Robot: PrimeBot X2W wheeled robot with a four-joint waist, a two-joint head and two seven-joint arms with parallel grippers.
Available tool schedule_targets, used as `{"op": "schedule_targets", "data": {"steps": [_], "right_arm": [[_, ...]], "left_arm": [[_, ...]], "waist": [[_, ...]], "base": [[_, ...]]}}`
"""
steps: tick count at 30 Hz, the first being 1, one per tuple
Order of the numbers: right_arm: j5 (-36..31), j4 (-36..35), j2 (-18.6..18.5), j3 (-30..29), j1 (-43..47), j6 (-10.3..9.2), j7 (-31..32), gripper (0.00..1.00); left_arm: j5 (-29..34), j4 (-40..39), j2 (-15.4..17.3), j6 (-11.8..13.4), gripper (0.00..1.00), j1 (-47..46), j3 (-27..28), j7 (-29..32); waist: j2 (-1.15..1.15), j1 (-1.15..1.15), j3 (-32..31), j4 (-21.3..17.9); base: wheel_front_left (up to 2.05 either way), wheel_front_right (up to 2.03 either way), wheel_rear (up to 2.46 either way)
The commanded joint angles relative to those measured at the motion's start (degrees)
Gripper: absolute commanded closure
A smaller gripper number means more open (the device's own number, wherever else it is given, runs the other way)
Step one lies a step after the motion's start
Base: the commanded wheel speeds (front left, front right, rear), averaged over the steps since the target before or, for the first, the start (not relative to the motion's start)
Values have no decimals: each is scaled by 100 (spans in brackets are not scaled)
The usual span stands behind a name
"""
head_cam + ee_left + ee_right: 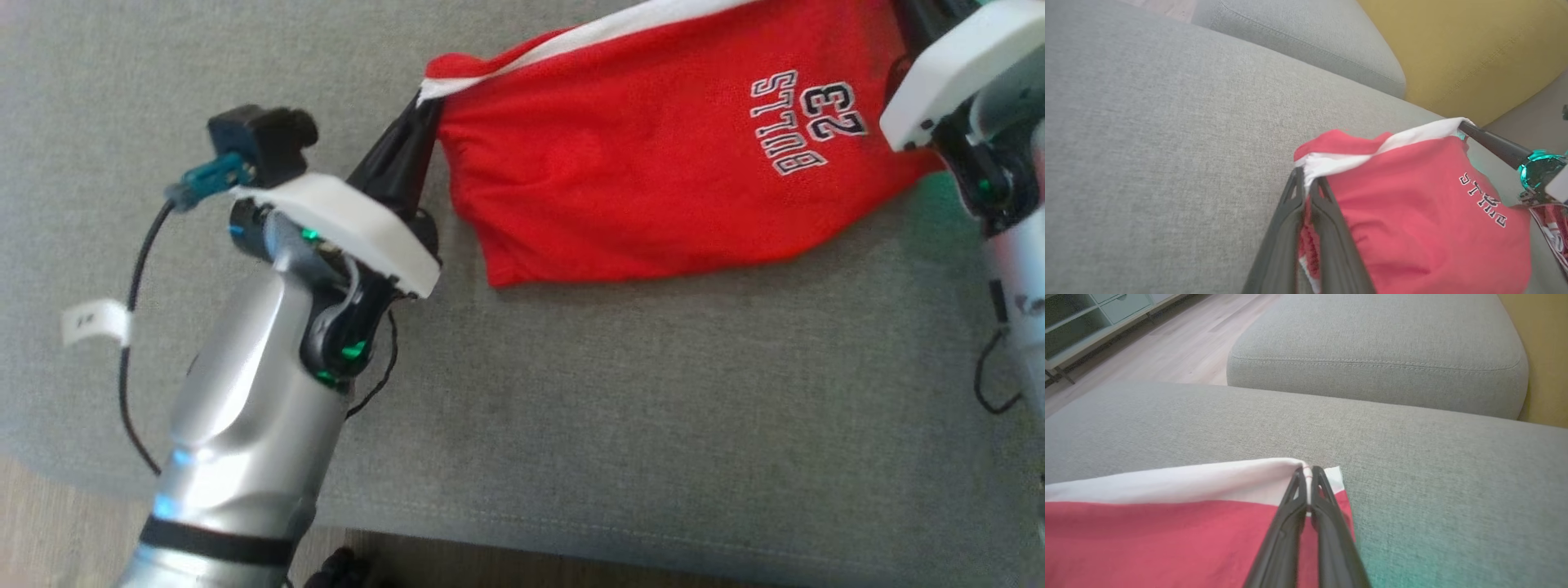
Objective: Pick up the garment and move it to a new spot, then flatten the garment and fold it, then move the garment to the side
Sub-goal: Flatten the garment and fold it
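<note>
Right claw (pixel 1308 473) on garment (pixel 1167 535) (probably waistband)

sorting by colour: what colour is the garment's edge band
White band on the red garment; best in the right wrist view.

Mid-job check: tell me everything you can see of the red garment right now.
The red garment looks like thin, soft jersey fabric, with a white band along one edge and white BULLS 23 lettering. It is stretched sideways between the two arms: the left gripper and the right gripper are each shut on the white band at opposite ends. The cloth sags, creased, above the grey cushion; whether its lower edge touches it is unclear.
</note>
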Motion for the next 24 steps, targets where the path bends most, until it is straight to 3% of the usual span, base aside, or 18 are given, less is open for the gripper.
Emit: {"op": "schedule_targets", "data": {"steps": [1,2,3,4,5,9,15,19,24], "right_arm": [[55,-67,2,90,-104,-5,-110,100],[85,75,17,153,-167,-5,-178,100],[104,186,28,203,-222,-5,-282,71],[107,287,36,239,-261,-5,-407,0],[105,366,51,268,-279,-5,-555,0],[-74,554,120,289,-175,-5,-1325,0],[-740,279,338,-127,532,-5,-2488,0],[-1124,-364,592,-535,1251,-5,-2750,0],[-1413,-1415,958,-966,2250,-5,-2664,0]], "left_arm": [[-3,-53,86,-50,100,-153,131,-54],[-24,77,67,-71,100,-214,82,-74],[-48,193,52,-91,100,-259,29,-78],[-67,289,42,-108,60,-291,-24,-84],[-79,373,35,-122,2,-306,-70,-95],[-80,517,27,-133,0,-220,-124,-332],[443,186,213,382,0,232,0,-1317],[759,-288,340,739,0,613,209,-1658],[1152,-851,491,992,0,1029,486,-1732]], "waist": [[0,-2,63,65],[0,-2,72,69],[0,-2,77,69],[0,-2,77,65],[0,-2,69,56],[0,-2,-56,-26],[0,-2,-393,-240],[0,-2,-673,-417],[0,-2,-1020,-621]], "base": [[0,0,0],[0,0,0],[0,0,0],[0,0,0],[0,0,0],[0,0,0],[0,0,0],[0,0,0],[0,0,0]]}}
